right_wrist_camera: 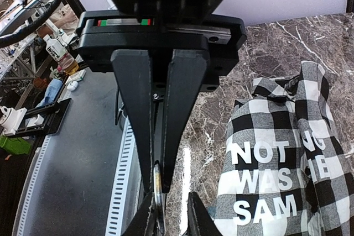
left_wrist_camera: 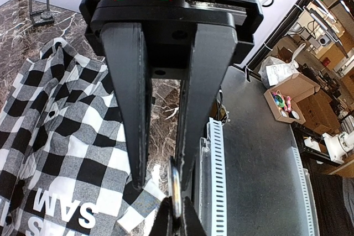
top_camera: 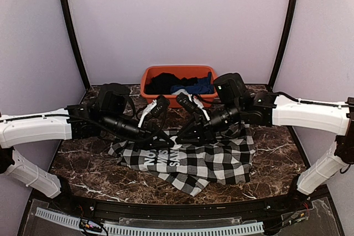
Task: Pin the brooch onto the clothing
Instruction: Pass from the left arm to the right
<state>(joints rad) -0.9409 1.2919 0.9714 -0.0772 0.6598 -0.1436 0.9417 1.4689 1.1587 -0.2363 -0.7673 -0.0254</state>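
We find the black-and-white check shirt with white block letters [top_camera: 213, 161] spread at the middle of the dark marble table [top_camera: 276, 150], towards its near edge. Above the shirt's far edge, the left gripper [left_wrist_camera: 161, 185] is narrowed and the right gripper [right_wrist_camera: 156, 181] is closed. They meet tip to tip at a small silver metal brooch [left_wrist_camera: 175, 192], and we cannot tell which one holds it.

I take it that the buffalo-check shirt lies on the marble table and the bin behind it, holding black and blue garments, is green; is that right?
Not quite: the top external view shows the bin is orange-red, not green. The rest holds: the buffalo-check shirt lies on the marble table, and the black garment and blue garment sit in that bin.
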